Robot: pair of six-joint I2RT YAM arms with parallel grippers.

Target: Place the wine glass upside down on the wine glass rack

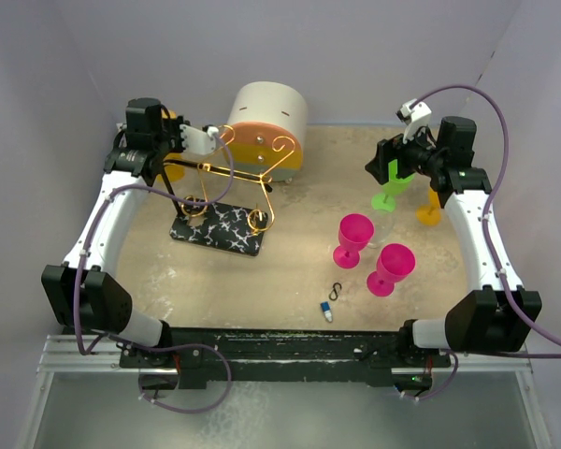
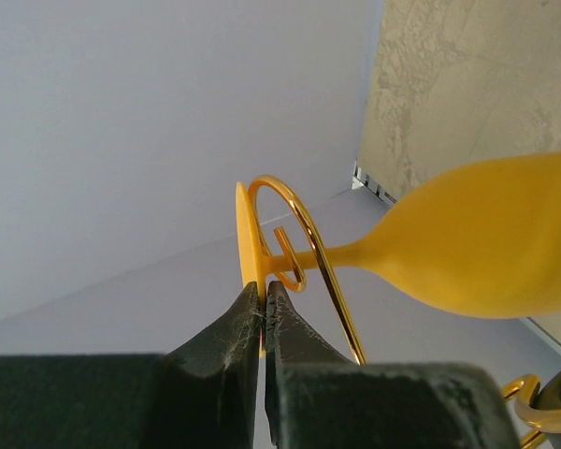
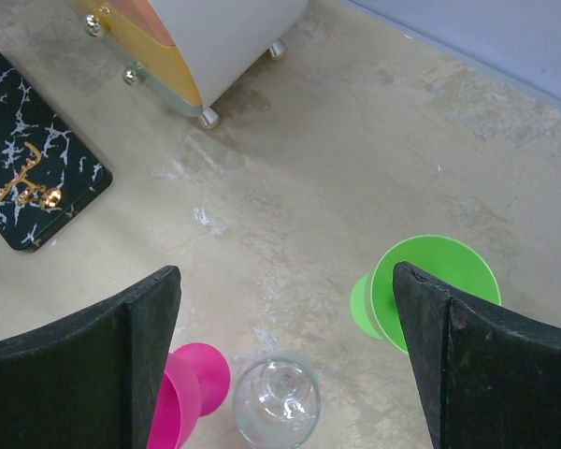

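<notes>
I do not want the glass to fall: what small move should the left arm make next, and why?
Probably open the left fingers slightly. They pinch the foot of the yellow wine glass, and its stem already sits inside the rack's gold hook, so the hook seems to carry the glass.

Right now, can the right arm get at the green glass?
Probably yes. The right gripper hangs open above the green glass, and nothing lies between them; the clear glass, an orange one and a pink one stand close by.
</notes>
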